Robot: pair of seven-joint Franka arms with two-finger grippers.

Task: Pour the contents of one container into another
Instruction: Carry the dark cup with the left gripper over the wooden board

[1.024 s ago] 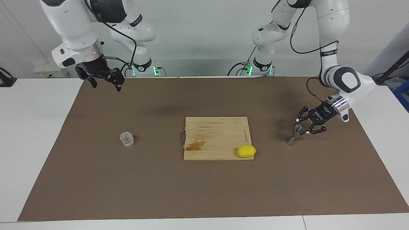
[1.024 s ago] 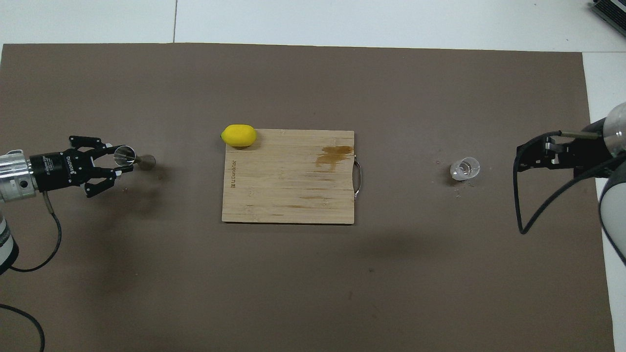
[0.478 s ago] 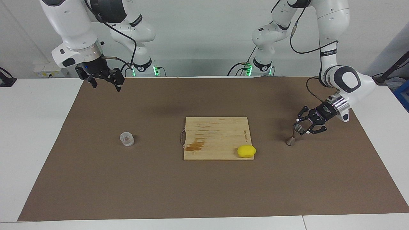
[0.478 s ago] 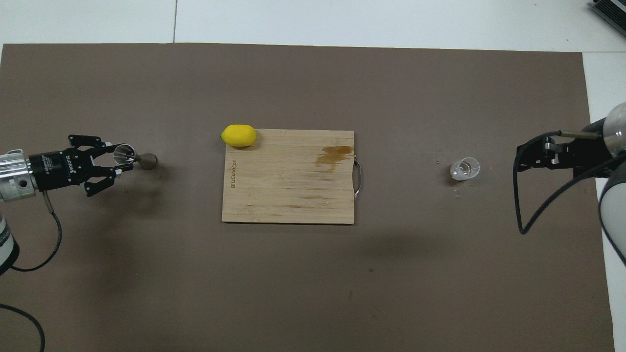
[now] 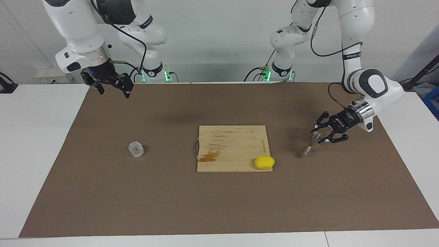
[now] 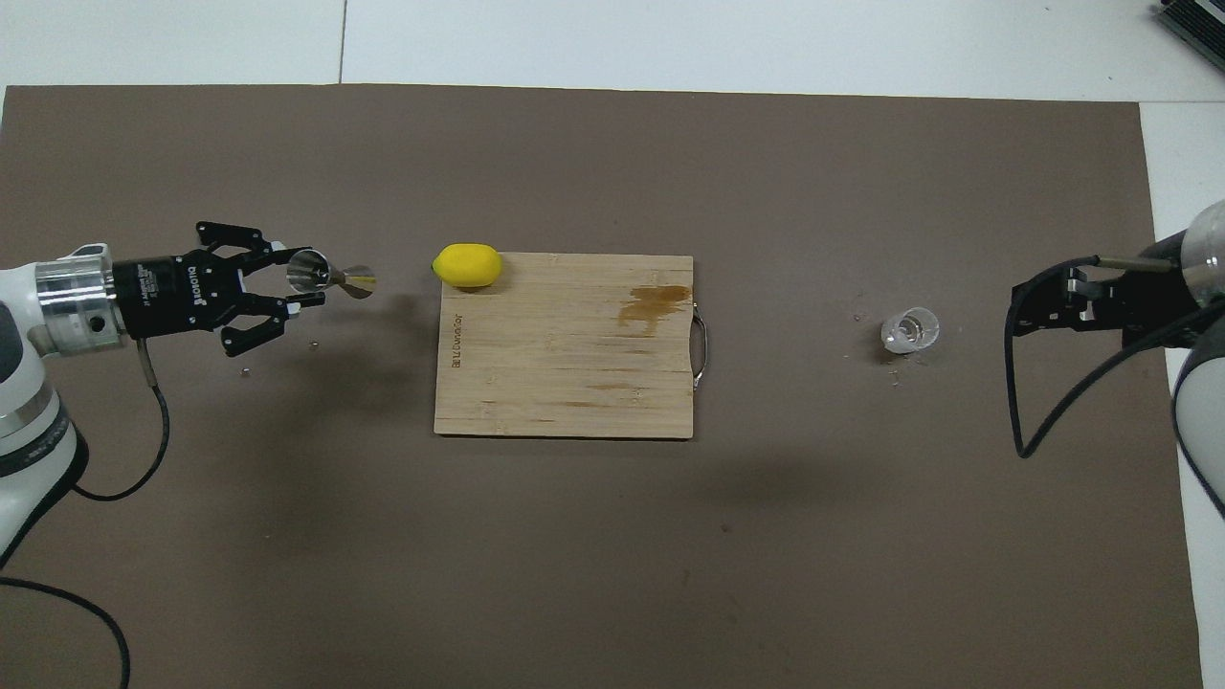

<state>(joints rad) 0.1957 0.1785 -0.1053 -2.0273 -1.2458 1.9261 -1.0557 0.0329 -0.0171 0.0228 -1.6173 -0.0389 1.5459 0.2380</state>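
Observation:
My left gripper (image 5: pixel 317 135) (image 6: pixel 300 283) is shut on the upper cone of the steel jigger (image 5: pixel 310 143) (image 6: pixel 331 277). The jigger hangs tilted well above the mat, between the left arm's end of the table and the cutting board. The clear glass cup (image 5: pixel 136 149) (image 6: pixel 911 331) stands upright on the mat toward the right arm's end, with nothing touching it. My right gripper (image 5: pixel 115 92) (image 6: pixel 1017 310) waits open and empty in the air over the mat's edge at the right arm's end, well apart from the cup.
A wooden cutting board (image 5: pixel 233 144) (image 6: pixel 565 364) with a brown stain lies mid-table. A yellow lemon (image 5: pixel 264 162) (image 6: pixel 467 265) sits at its corner, close to the jigger. A brown mat (image 5: pixel 219 206) covers the table.
The left gripper has lifted the jigger higher and carried it toward the cutting board and lemon. The right arm and the cup have not moved.

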